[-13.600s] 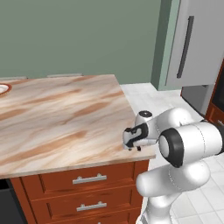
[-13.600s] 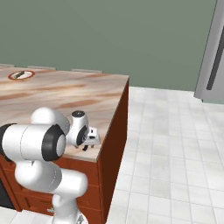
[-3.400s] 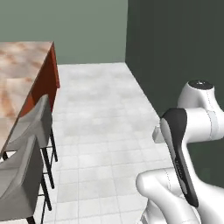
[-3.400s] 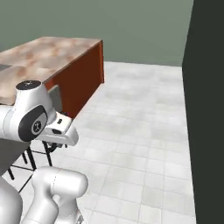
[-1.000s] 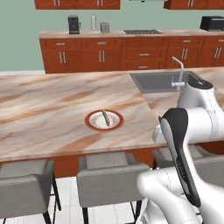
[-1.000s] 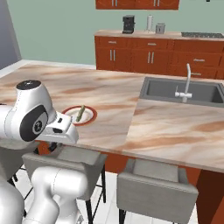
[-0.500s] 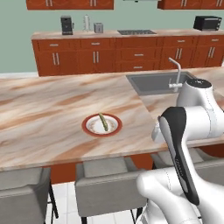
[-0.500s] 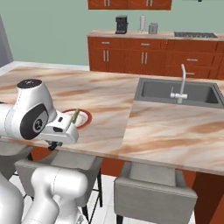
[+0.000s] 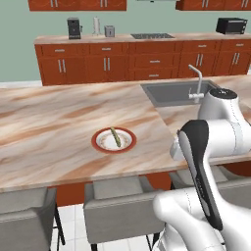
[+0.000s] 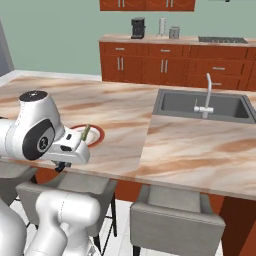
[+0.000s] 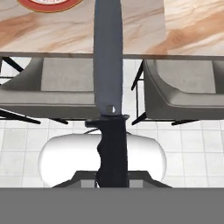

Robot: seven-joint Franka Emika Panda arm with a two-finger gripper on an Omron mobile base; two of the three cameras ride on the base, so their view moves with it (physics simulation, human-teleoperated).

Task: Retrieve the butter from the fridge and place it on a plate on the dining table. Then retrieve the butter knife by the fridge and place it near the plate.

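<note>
The butter knife (image 11: 108, 65), grey blade and black handle, points straight up the hand view, and my gripper (image 11: 112, 175) is shut on its handle. Its blade tip reaches over the edge of the dining table (image 11: 131, 30), just right of the plate (image 11: 49, 4). The plate (image 9: 113, 140) has a red-brown rim and lies near the table's front edge with the butter (image 9: 115, 137) on it. In the right base view the plate (image 10: 94, 136) and the butter (image 10: 85, 132) sit just behind my arm. The hand hangs just outside the table edge, above the stools.
Grey stools (image 9: 119, 205) (image 11: 65, 85) stand along the near side of the dining table (image 9: 54, 122). A sink with a faucet (image 9: 177, 93) (image 10: 202, 105) is set into the table to the right. A cabinet-lined back counter (image 9: 132, 59) holds small appliances.
Both base views have shifted: the table, plate and sink sit closer and lower in the picture, so the base has moved. The knife stays in the gripper and the butter stays on the plate.
</note>
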